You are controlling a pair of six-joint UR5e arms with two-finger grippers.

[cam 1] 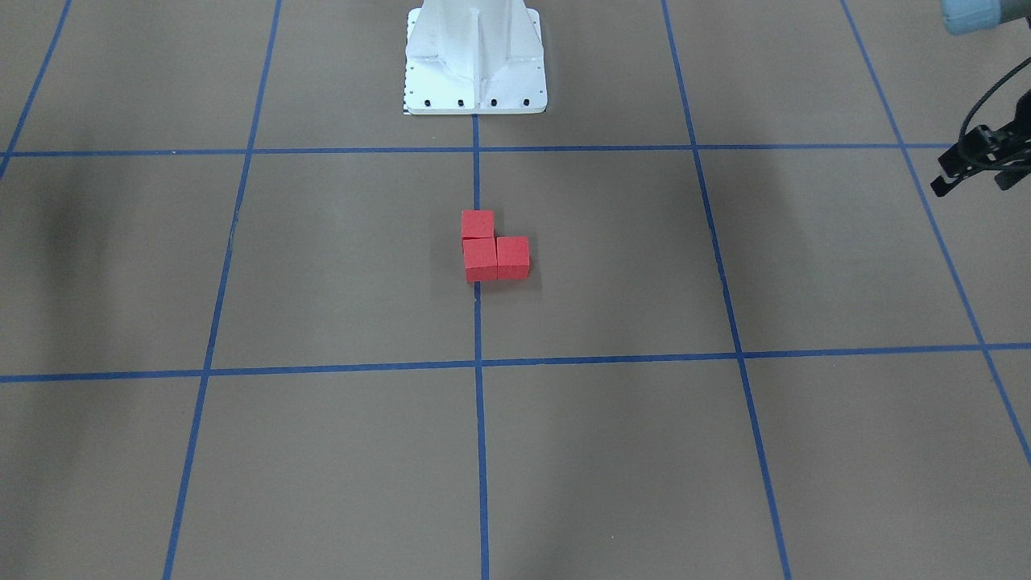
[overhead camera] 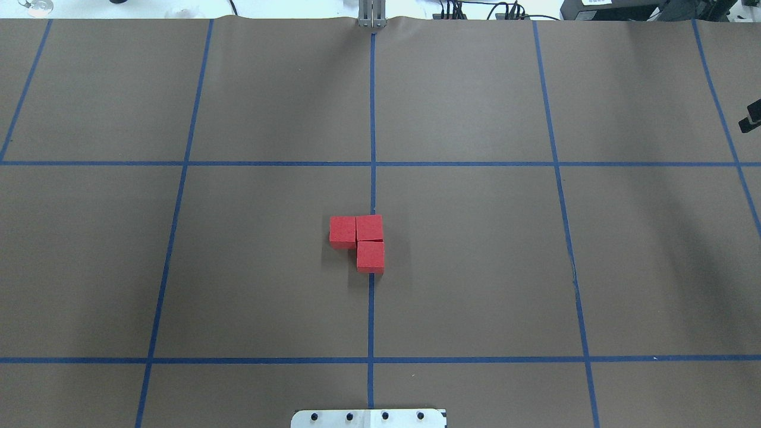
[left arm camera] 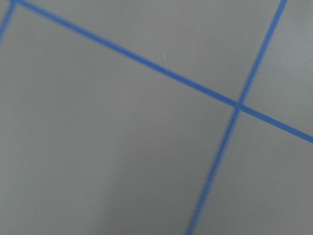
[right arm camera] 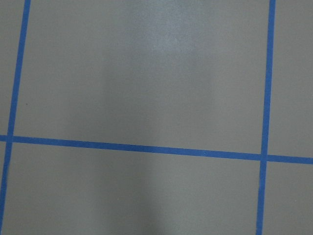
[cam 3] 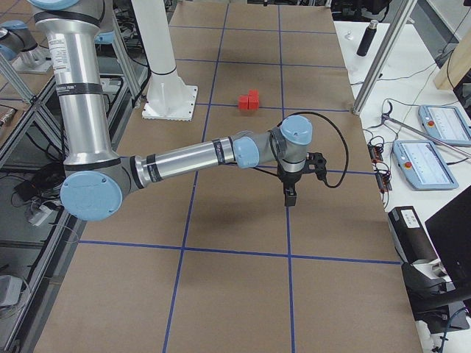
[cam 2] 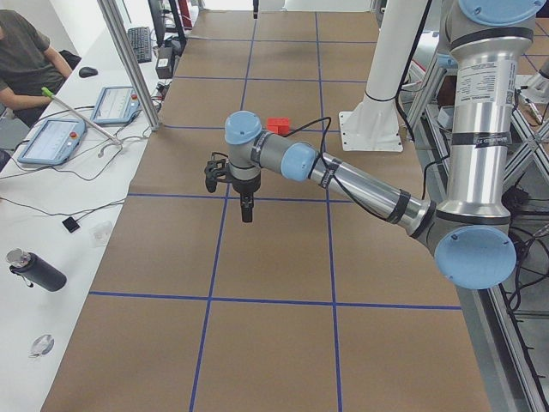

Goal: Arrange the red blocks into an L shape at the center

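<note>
Red blocks (overhead camera: 369, 229) sit touching in an L at the middle blue line (overhead camera: 371, 309), mid surface (overhead camera: 475, 267). Left tool (cam 2: 246, 209) and right tool (cam 3: 290, 195) hang well off to either side, can't tell if they're apart or together.

We see three small matte red cubes (overhead camera: 369, 229), plain-faced and one even red all over, on a flat brown paper floor (overhead camera: 475, 267) ruled into large squares by thin blue tape lines (overhead camera: 372, 119). The white metal base plate (cam 1: 475, 80) carries a row of black bolt heads (cam 1: 461, 103). We find the left arm (cam 2: 485, 103) and the right arm (cam 3: 77, 103) alike: silver-grey tubes with narrow black bands and pale blue joint caps (cam 2: 474, 257). The left gripper (cam 2: 247, 215) and the right gripper (cam 3: 290, 198) are black, with black cables. On the white side bench (cam 2: 34, 206) stands a black bottle (cam 2: 37, 273) with a silvery cap
</note>
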